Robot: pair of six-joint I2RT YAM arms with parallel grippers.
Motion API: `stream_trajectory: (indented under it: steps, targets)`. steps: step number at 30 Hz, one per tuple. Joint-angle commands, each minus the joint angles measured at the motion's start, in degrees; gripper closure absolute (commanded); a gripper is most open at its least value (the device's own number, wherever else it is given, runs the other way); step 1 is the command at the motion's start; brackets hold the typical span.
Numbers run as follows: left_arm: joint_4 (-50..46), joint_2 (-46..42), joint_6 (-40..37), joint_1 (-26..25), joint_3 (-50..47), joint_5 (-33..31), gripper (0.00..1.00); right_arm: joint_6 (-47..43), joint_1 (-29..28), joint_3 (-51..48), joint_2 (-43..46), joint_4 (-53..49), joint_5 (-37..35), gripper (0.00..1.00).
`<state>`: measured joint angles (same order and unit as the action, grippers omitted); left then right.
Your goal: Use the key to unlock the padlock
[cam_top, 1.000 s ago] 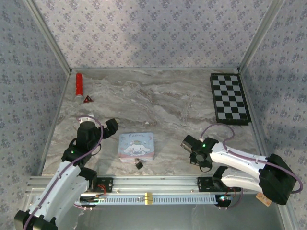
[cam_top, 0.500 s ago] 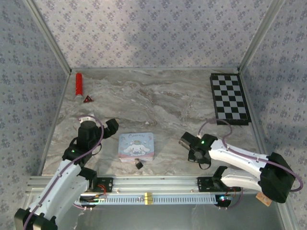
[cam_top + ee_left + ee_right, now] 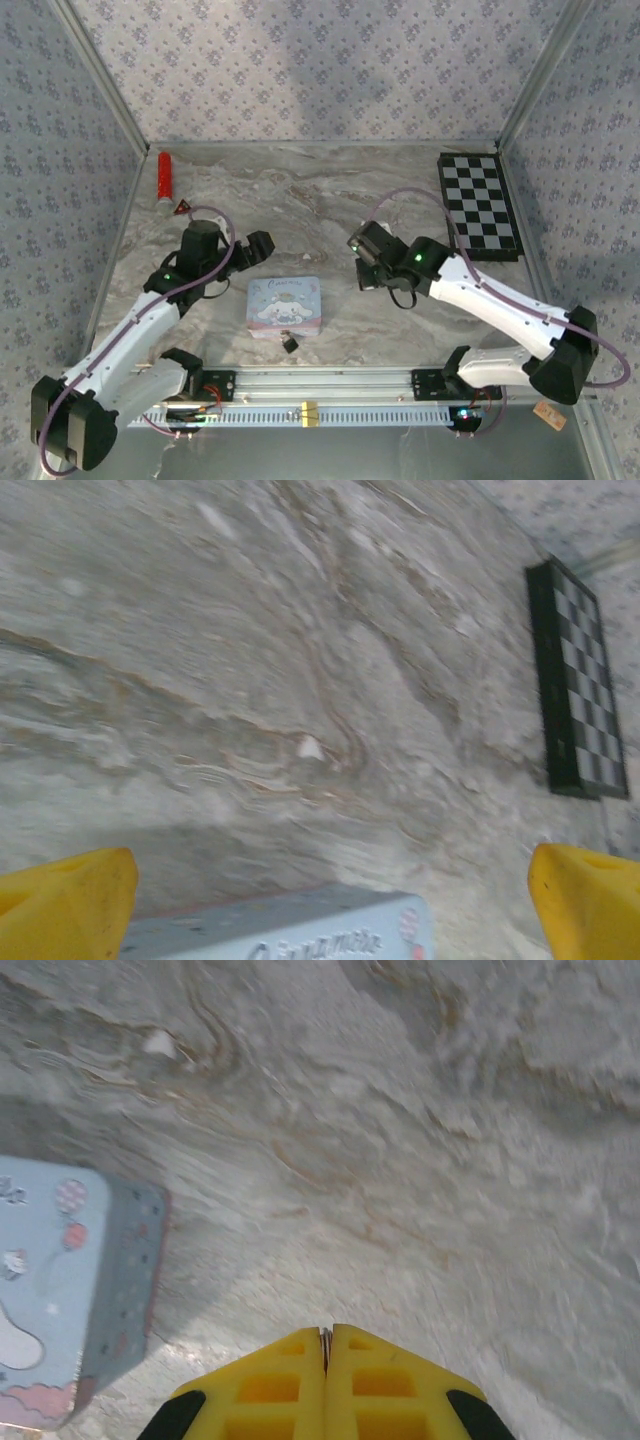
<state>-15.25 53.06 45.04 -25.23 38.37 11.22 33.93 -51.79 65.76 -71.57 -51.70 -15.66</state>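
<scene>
Two grippers are hovering near the tin [image 3: 285, 303]: the left gripper [image 3: 330, 868] is gaping wide, holding nothing. The right gripper [image 3: 325, 1345] is pressing together (a thin sliver [image 3: 325, 1332] is showing between its tips). The padlock [image 3: 290, 343] is lying just before the tin's near edge.

Floral-patterned walls [image 3: 300, 70] with metal corner posts enclose a grey-brown marbled tabletop [image 3: 330, 215].

Yellow fingers [image 3: 70, 905] of the left gripper [image 3: 325, 885] stand wide apart over a marbled table [image 3: 250, 660]. A pale blue tin [image 3: 300, 935] lies between them at the bottom edge. A checkerboard [image 3: 580, 690] sits far right.
</scene>
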Motion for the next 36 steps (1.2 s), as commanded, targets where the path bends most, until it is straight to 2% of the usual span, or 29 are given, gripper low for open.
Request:
stream_trajectory:
  steps: [1,8,13,21,28,36]
  targets:
    - [5.94,0.51,2.85,-1.64,1.10,5.09,0.01,-7.35,0.53,5.23,-2.04,5.18,0.63,1.00]
    - [17.80,0.99,5.56,-3.37,-2.56,10.93,0.03,-10.59,2.25,11.06,-5.80,13.18,6.84,1.00]
    - [30.18,3.55,14.18,-3.81,-5.28,15.84,0.00,-11.13,2.32,13.47,-7.57,17.74,11.48,1.00]
    - [41.95,3.22,34.88,-4.95,-9.79,9.65,0.00,-6.87,1.47,11.27,-9.35,29.31,17.83,1.00]
    - [40.20,0.83,45.81,-6.63,-12.43,3.80,0.00,-5.24,-0.05,9.93,-11.39,35.90,21.45,1.00]
    - [42.05,-1.61,53.75,-9.28,-14.79,-2.88,0.00,-3.97,-0.72,7.83,-14.50,40.90,23.77,1.00]
